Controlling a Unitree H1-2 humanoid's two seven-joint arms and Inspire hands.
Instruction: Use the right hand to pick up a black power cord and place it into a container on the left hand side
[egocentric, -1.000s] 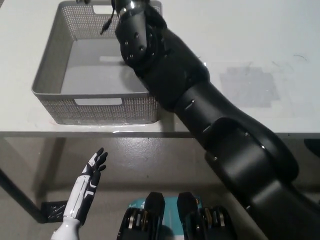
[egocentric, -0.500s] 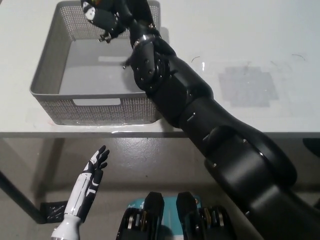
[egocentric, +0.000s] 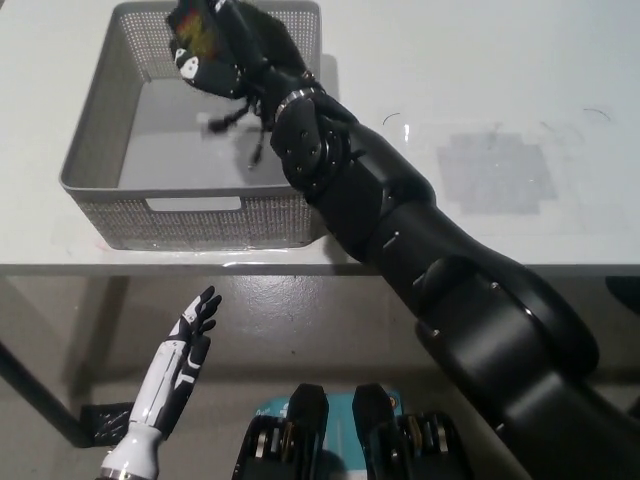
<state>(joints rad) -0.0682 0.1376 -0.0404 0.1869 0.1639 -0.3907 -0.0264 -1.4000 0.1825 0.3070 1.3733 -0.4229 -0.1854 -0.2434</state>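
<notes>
1. A white table (egocentric: 480, 60) fills the upper part of the head view, and a grey mesh basket (egocentric: 100, 150) sits at its near left corner, close to the front edge.
2. The black right robot hand (egocentric: 225, 50) hangs over the far side of the basket, its fingers opening to let go of a black power cord (egocentric: 232, 115).
3. Loose ends of the cord dangle below the hand, inside the basket's walls and above its floor; whether they touch the floor cannot be told.
4. The white left robot hand (egocentric: 190, 335) rests below the table's front edge at lower left, fingers apart and holding nothing.
5. A grey taped patch (egocentric: 497, 172) lies on the table toward the right side, well apart from the basket.
6. The step in hand appears to be the release. To do it well, the right hand should lower a little toward the middle of the basket floor, so the whole cord falls inside the rim, then finish spreading its fingers and lift straight up so no loop snags and drags out.
</notes>
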